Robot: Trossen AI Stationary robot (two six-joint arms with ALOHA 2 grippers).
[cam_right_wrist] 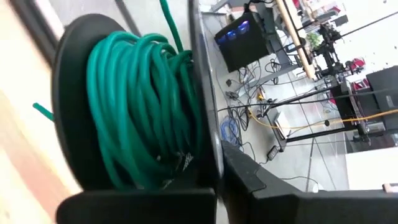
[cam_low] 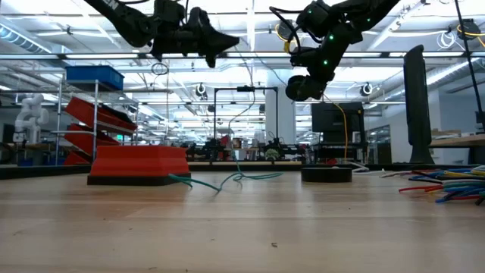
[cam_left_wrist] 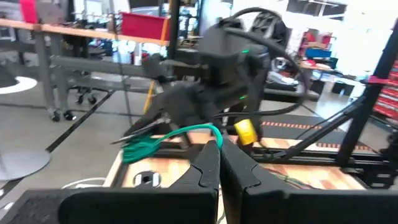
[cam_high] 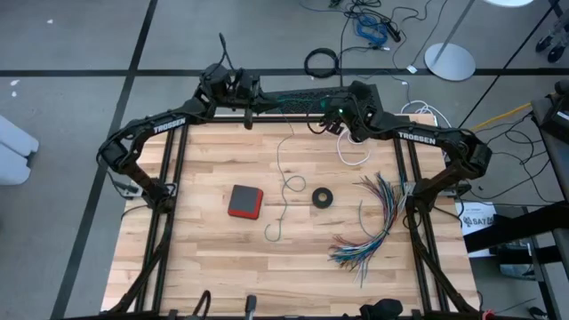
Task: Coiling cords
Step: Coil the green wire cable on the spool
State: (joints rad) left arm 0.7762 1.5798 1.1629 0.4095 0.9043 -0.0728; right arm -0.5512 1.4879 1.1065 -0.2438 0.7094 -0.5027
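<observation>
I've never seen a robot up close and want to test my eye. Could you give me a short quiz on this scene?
1. True or false: the red box lies on the table.
2. What is wound on the spool in the right claw? A white cord; B green cord; C tape.
3. Fill in: the black ring lies between the red box and the coloured ____.
Key: 1 true; 2 B; 3 wires.

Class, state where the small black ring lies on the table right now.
In the high view the small black ring lies flat on the table's right half, between the red block and the fanned multicoloured wires.
</observation>
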